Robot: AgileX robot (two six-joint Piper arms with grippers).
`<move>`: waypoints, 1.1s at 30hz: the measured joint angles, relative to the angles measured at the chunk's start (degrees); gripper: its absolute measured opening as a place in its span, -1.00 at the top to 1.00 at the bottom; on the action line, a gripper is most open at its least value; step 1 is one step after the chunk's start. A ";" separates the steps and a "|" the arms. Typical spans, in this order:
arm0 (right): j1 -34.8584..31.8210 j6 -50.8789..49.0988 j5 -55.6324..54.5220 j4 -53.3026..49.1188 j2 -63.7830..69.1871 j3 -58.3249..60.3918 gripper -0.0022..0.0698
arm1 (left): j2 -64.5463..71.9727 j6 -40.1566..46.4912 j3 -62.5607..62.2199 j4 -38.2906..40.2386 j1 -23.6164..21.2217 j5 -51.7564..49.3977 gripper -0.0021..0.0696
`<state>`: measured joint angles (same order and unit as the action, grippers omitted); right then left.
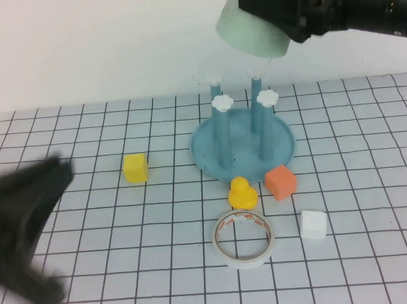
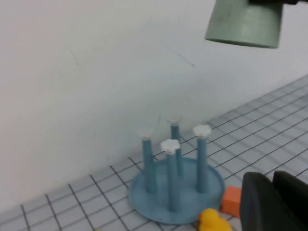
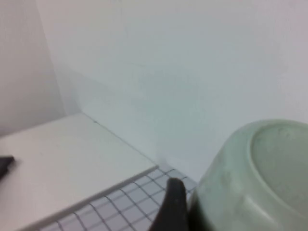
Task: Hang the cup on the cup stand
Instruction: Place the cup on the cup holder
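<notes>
**A:** Start with the biggest thing. Where is it?

**B:** The white gridded worktop carries everything. Toward its far edge, about midway across, stands the cup stand, a round blue dish base with four upright blue pegs capped by white flower shapes. The pegs point straight up, so a cup has to come down over one mouth-first.

**A:** And the cup?

**B:** The pale mint-green plastic tumbler, handleless and tapered, is in the air above the far pegs, tipped with its wide mouth facing down and toward the left. The right gripper is clamped on the tumbler near its closed end, reaching in from the far right corner. I judge that hold keeps the mouth clear for a peg to enter.

**A:** The other arm?

**B:** The left gripper is held high by the near left corner, blurred; its fingers are nearly shut. It is moving fast, well away from the stand.

**A:** Smaller things?

**B:** Near the near edge lies a white tape roll. Just in front of the stand's dish are a yellow rubber duck and an orange cube; a white cube sits beside the roll, and a yellow cube lies left of the stand. None touches the pegs, so I judge the descent unobstructed.
</notes>
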<state>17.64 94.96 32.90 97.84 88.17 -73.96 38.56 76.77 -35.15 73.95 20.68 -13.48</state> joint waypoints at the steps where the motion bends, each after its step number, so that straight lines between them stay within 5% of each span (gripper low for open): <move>1: 0.00 4.46 -0.12 0.00 0.00 0.00 -0.77 | -5.02 -4.19 3.56 -0.11 0.00 0.00 0.89; 12: 0.40 14.99 -3.00 -0.13 6.83 -6.48 -0.76 | -24.29 -15.39 15.79 -0.22 0.00 -1.89 0.94; 33: 2.45 11.50 -11.04 -0.03 34.71 -28.25 -0.75 | -25.19 -16.21 16.13 -0.83 0.00 -6.31 0.95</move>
<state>20.08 106.46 21.86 97.81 122.87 -102.22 13.37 60.56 -19.02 73.11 20.68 -19.78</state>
